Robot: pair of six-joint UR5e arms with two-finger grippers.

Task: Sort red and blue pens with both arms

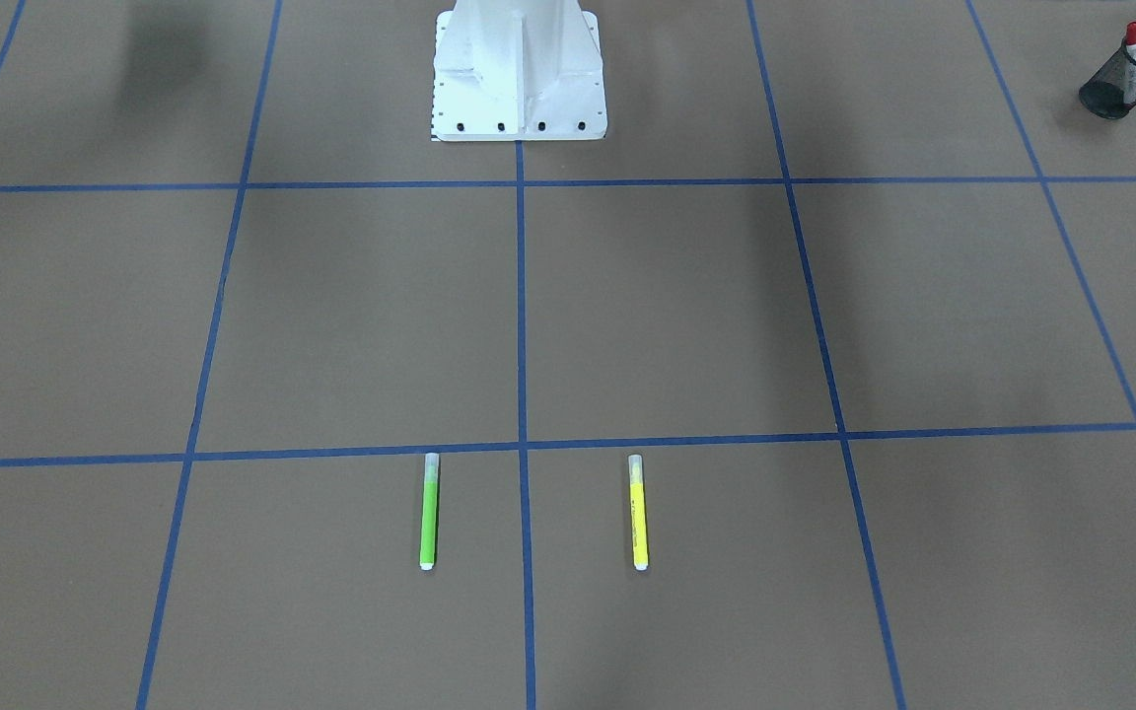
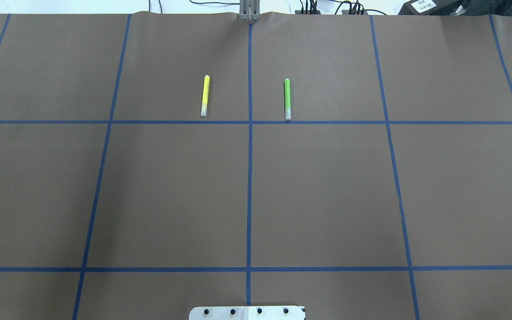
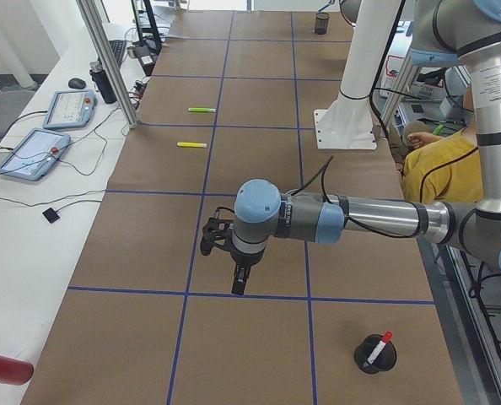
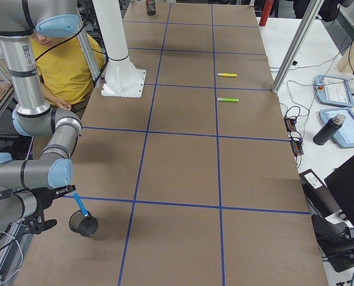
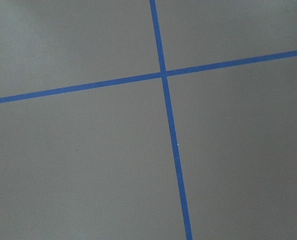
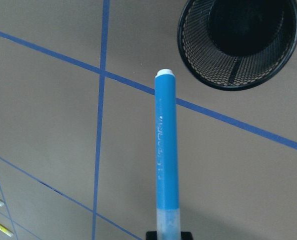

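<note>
Now the right gripper (image 6: 168,235) pinches the light, stiff, slick blue pen (image 6: 167,150) by its cap end beside the right mesh cup (image 6: 203,65). Red pen (image 1: 1131,61) stands in the left cup (image 1: 1105,97); the left gripper is open and empty.

Open table (image 2: 318,195) spans the middle. A green pen (image 2: 287,98) and yellow pen (image 2: 205,95) lie far out; the cup (image 6: 193,60) gapes beyond the blue pen (image 6: 167,150).

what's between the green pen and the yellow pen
Only a blue tape line separates the yellow pen and green pen, seen in the overhead view.
</note>
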